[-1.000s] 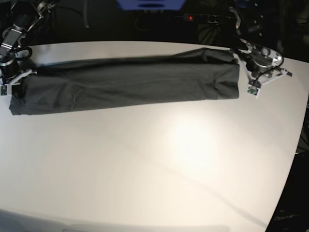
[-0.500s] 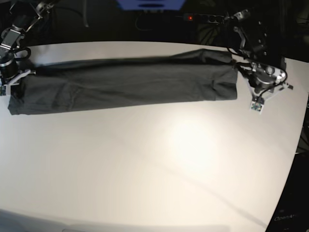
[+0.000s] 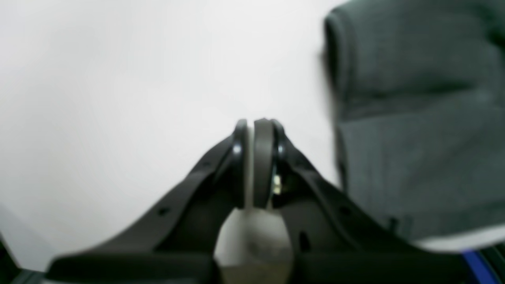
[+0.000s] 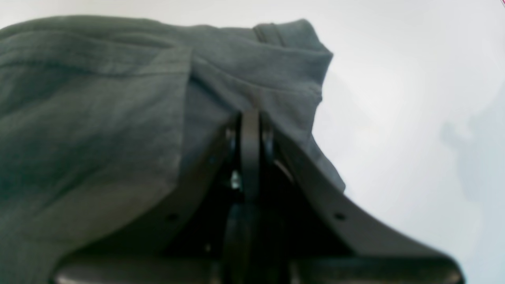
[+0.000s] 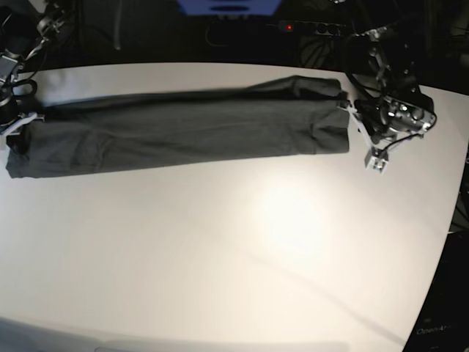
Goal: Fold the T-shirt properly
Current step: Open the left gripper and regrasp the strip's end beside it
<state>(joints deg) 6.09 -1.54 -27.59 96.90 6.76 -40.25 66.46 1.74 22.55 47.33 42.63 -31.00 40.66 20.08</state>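
Lying in a long folded band across the far part of the white surface (image 5: 242,249), the T-shirt (image 5: 183,132) stretches nearly from one of my arms to the other. My right jaws (image 4: 249,118) are pressed together and buried in a bunched end of the dark cloth (image 4: 118,118), pinching a fold of it at that view's middle. My left jaws (image 3: 256,126) are closed too, pads touching, but with nothing between them; they hang over bare surface (image 3: 118,98) just beside the shirt's other end (image 3: 418,130), whose rolled edge is close by, apart from my fingertips.
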